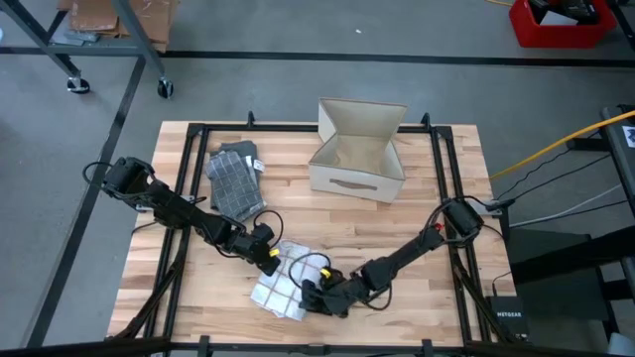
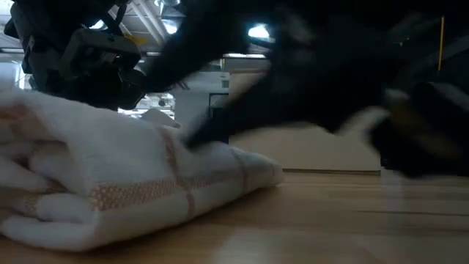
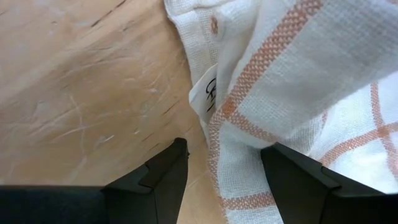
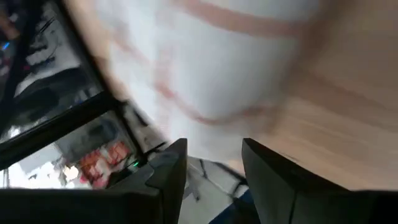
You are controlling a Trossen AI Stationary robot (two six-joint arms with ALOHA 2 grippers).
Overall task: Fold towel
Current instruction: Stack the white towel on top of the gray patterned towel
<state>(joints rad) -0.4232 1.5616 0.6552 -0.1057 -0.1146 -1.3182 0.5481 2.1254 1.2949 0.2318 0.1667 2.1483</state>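
A white towel with orange checks (image 1: 281,286) lies bunched in loose folds on the wooden table (image 1: 417,198), near its front edge. My left gripper (image 1: 270,258) is open at the towel's far left side. In its wrist view, a hemmed edge of the towel (image 3: 231,155) runs between its two fingers. My right gripper (image 1: 316,294) is open at the towel's right side. Its wrist view shows the towel (image 4: 205,56) ahead of the fingers and nothing between them. In the low view the towel (image 2: 132,183) is a thick rounded bundle. My left gripper slants down at the towel from the table's left. Its fingers stand on either side of the towel's hemmed edge (image 3: 217,134), which lies slack on the table. One finger (image 3: 298,180) is right against the cloth; whether it touches, I cannot tell.
A folded grey towel (image 1: 236,178) lies at the far left of the table. An open cardboard box (image 1: 357,154) stands at the far middle. A black frame (image 1: 189,129) runs round the table's edges. Bare wood lies at the right.
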